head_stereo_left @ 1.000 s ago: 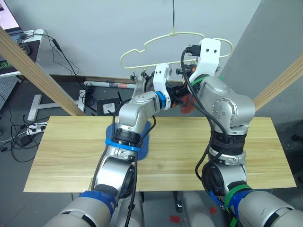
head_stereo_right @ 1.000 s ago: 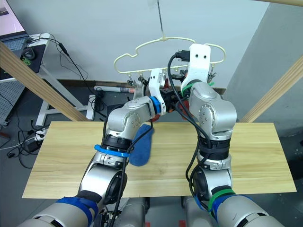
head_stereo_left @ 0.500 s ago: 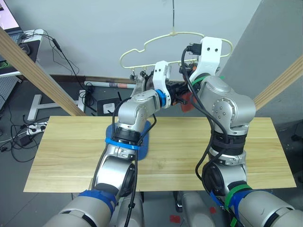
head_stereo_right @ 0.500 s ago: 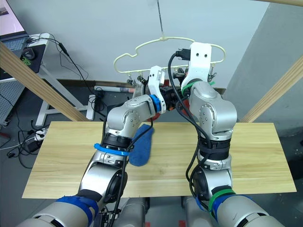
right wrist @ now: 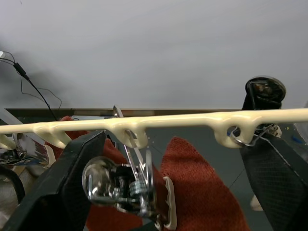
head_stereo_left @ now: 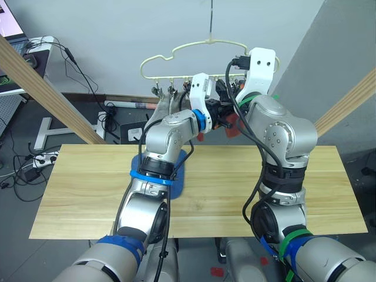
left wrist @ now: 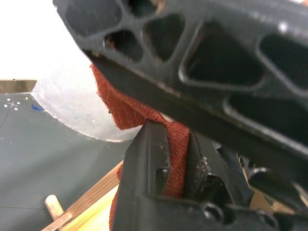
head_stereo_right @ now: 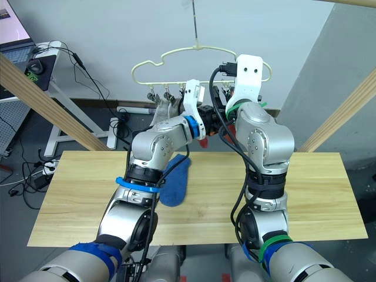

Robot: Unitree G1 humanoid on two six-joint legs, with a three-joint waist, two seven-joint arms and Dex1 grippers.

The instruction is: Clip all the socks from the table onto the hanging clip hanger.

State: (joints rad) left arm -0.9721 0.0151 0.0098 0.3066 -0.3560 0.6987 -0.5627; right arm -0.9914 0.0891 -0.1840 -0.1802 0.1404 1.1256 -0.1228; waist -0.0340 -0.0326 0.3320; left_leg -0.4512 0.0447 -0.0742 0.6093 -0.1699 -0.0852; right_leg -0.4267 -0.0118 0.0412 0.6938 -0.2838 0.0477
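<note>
Left hand (left wrist: 163, 159) pinches a rust-red sock (left wrist: 126, 108) tight between its fingers, so it can lift the cloth to a metal clip (right wrist: 137, 185). Right hand (right wrist: 159, 192) is spread wide around that clip, having just let go of it. Lower in the frame, a blue sock (head_stereo_right: 174, 181) waits on the tabletop (head_stereo_right: 82, 194). Farthest, at the top, hangs the clip hanger (head_stereo_right: 176, 54).

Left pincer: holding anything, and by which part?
Yes: the left pincer is shut on a red sock, pinching a fold of its fabric; which end cannot be told.
</note>
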